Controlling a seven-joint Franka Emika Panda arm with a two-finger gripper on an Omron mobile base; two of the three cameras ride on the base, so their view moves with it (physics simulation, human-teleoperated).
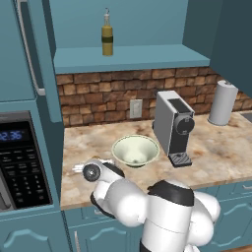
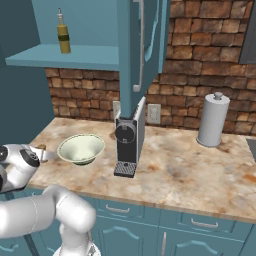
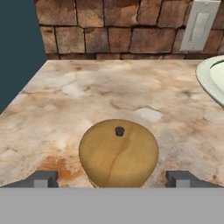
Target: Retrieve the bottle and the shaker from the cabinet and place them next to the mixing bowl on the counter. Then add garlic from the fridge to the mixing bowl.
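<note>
Wooden shaker (image 3: 118, 153) is sitting between your gripper's (image 3: 113, 179) widely spread fingers, untouched; the base views are showing the olive-yellow bottle (image 1: 107, 35), its dark label unreadable, on the cabinet (image 1: 123, 58) shelf.

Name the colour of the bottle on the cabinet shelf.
Olive-yellow bottle with a dark band; clearest in left base view.

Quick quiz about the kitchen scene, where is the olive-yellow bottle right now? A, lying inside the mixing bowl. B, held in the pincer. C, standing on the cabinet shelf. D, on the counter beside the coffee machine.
C: the bottle stands upright on the teal shelf of the cabinet, above the counter, while the open pincer sits low over the shaker beside the mixing bowl.
</note>
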